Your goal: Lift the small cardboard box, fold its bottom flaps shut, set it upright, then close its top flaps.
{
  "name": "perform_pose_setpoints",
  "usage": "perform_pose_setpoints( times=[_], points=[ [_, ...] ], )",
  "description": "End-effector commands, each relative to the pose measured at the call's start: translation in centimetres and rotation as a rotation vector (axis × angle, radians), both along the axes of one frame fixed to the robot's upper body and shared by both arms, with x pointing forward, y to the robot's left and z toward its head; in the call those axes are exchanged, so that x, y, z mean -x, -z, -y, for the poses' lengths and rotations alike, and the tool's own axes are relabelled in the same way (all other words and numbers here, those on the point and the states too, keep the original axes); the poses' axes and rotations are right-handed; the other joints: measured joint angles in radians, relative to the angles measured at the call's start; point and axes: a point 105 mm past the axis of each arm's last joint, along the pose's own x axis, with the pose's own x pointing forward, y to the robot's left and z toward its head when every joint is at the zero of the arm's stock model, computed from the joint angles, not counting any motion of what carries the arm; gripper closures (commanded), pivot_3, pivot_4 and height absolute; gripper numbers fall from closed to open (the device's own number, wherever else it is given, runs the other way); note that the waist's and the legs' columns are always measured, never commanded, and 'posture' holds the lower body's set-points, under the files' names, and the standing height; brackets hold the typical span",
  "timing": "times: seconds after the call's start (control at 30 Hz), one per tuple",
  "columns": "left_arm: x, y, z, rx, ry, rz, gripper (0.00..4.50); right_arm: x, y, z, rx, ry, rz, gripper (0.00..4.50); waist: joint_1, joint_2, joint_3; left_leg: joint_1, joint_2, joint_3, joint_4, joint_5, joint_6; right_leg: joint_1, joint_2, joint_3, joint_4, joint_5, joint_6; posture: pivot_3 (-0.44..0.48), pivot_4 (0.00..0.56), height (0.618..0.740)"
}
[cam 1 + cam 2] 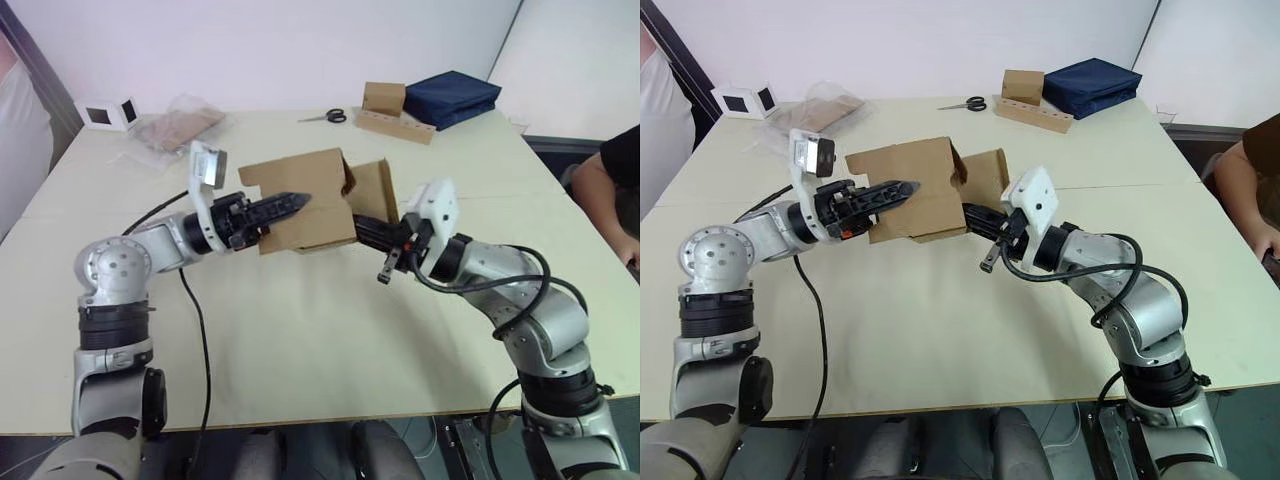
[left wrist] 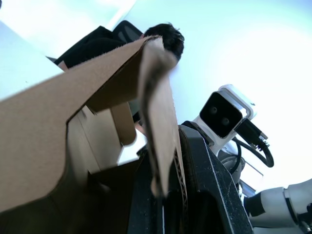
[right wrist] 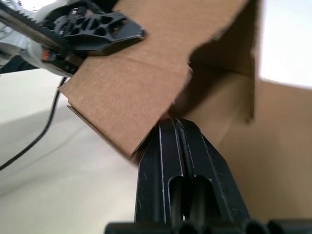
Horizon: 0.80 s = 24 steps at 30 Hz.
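Note:
The small cardboard box [image 1: 300,175], plain brown, hangs above the middle of the table, lying on its side with its flaps loose. One open flap [image 1: 376,190] sticks out on the right end. My left gripper [image 1: 298,203] reaches across the box's front face and is shut on one cardboard panel; in the left wrist view the panel's edge [image 2: 157,122] runs down between the fingers [image 2: 209,185]. My right gripper [image 1: 362,228] comes in from the right. It is shut, with its tips [image 3: 171,127] against the box's lower right edge [image 3: 122,102].
Along the table's far edge lie scissors [image 1: 325,117], a tan box on a dotted strip [image 1: 386,100], a navy bag [image 1: 452,97], a clear bag of brown pieces [image 1: 176,128] and a small white box [image 1: 106,113]. A person's arm [image 1: 608,180] rests at the right edge.

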Motion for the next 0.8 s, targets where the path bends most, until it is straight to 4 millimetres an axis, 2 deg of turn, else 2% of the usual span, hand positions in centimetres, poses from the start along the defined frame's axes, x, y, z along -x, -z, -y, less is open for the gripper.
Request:
perform_pose_setpoints(
  times=[0.03, 0.27, 0.4, 0.5, 0.63, 0.7, 0.8],
  points=[
    [1.0, -1.9, 0.1, 0.018, 0.026, 0.079, 4.42, 0.9, -1.5, -0.6, -0.006, -0.05, 0.069, 4.5, 0.0, 0.0, 0.0, 0.0, 0.0, 0.0, 0.0, 0.0, 0.0, 0.0, 0.0, 0.0, 0.0, 0.0, 0.0, 0.0, 0.15, 0.74],
    [1.9, -2.2, -0.7, 0.006, 0.032, 0.085, 4.42, 1.8, -4.1, 3.1, -0.029, -0.045, 0.063, 4.5, 0.002, 0.0, 0.0, 0.0, 0.0, 0.0, 0.0, 0.0, 0.0, 0.0, 0.0, 0.0, 0.0, 0.0, 0.0, 0.0, 0.15, 0.74],
    [2.7, -2.5, -1.0, -0.009, 0.058, 0.091, 4.42, 1.6, -6.4, 6.1, -0.136, -0.022, 0.006, 4.5, 0.0, 0.0, 0.0, 0.0, 0.0, 0.0, 0.0, 0.0, 0.0, 0.0, 0.0, 0.0, 0.0, 0.0, 0.0, 0.0, 0.15, 0.74],
    [3.0, -2.6, -1.1, -0.015, 0.071, 0.091, 4.5, 1.0, -7.2, 7.6, -0.18, 0.012, -0.014, 3.75, 0.0, 0.0, 0.0, 0.0, 0.0, 0.0, 0.0, 0.0, 0.0, 0.0, 0.0, 0.0, 0.0, 0.0, 0.0, 0.0, 0.15, 0.74],
    [3.4, -2.8, -1.0, -0.01, 0.091, 0.094, 4.5, -0.9, -7.1, 10.3, -0.329, 0.055, -0.122, 2.08, 0.001, 0.0, 0.0, 0.0, 0.0, 0.0, 0.0, 0.0, 0.0, 0.001, 0.0, 0.0, 0.0, 0.0, 0.0, 0.0, 0.15, 0.74],
    [3.7, -3.0, -0.9, -0.007, 0.108, 0.099, 4.5, -1.9, -6.1, 10.9, -0.381, 0.063, -0.189, 1.27, 0.0, 0.0, 0.0, 0.0, 0.0, 0.0, 0.0, 0.0, 0.0, 0.001, 0.0, 0.0, 0.0, 0.0, 0.0, 0.0, 0.15, 0.74],
    [3.9, -3.2, -0.8, -0.002, 0.12, 0.102, 4.5, -2.6, -4.4, 10.2, -0.358, 0.057, -0.248, 0.17, 0.0, 0.0, 0.0, 0.0, 0.0, 0.001, 0.0, 0.0, 0.0, 0.0, 0.0, 0.0, 0.0, 0.0, 0.0, 0.0, 0.15, 0.74]
  ],
)
